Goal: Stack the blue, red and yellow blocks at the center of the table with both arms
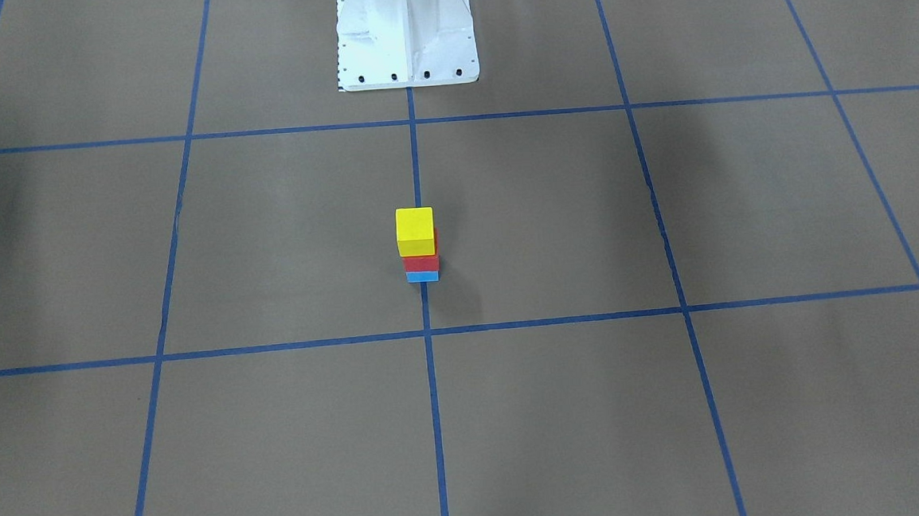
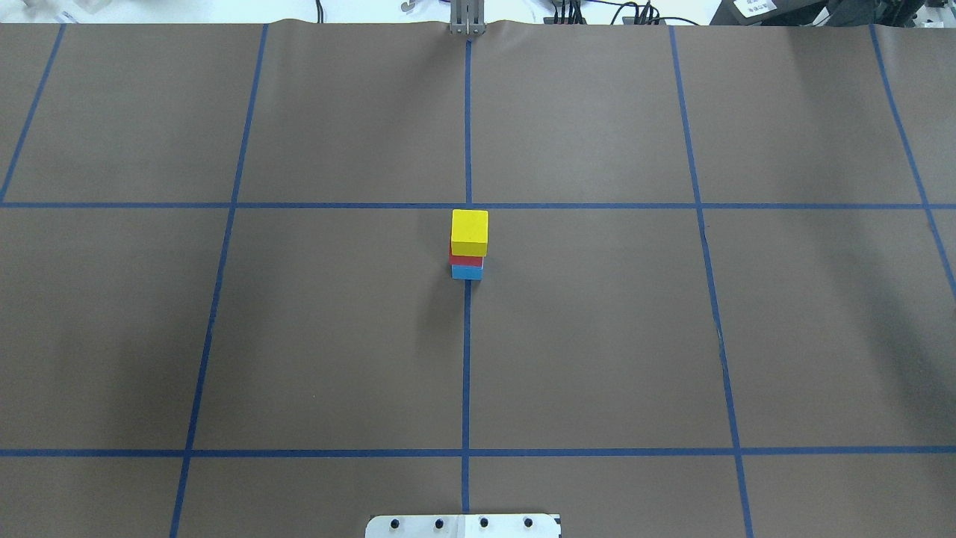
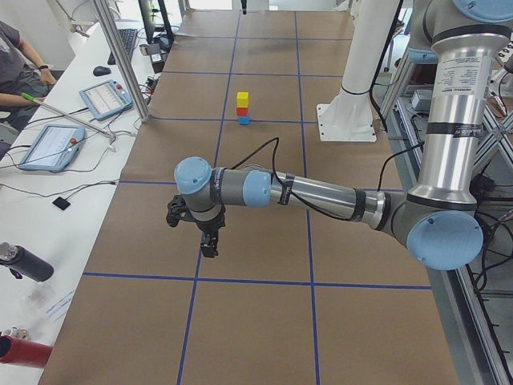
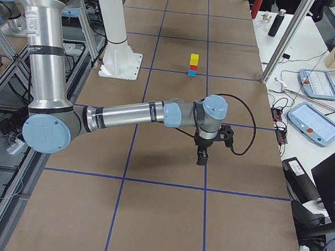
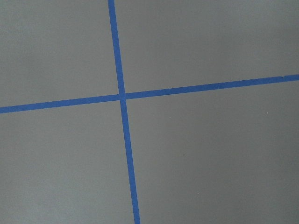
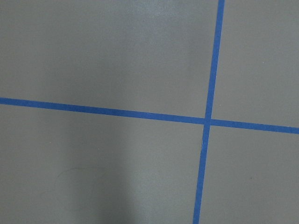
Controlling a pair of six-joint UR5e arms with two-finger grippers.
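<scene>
A yellow block (image 1: 415,230) sits on a red block (image 1: 421,263), which sits on a blue block (image 1: 422,276). The stack stands upright on the centre tape line of the table; it also shows in the overhead view (image 2: 469,232). Neither gripper touches it. My left gripper (image 3: 207,241) hangs over the table's left end, far from the stack (image 3: 242,108). My right gripper (image 4: 201,156) hangs over the table's right end. Both point down and hold nothing that I can see; I cannot tell if they are open or shut. Both wrist views show only brown paper and blue tape.
The white robot pedestal (image 1: 406,38) stands at the table's robot-side edge. Benches with tablets (image 3: 52,144) and cables run along the far side, with a seated person (image 3: 16,64). A dark bottle (image 3: 24,261) stands on that bench.
</scene>
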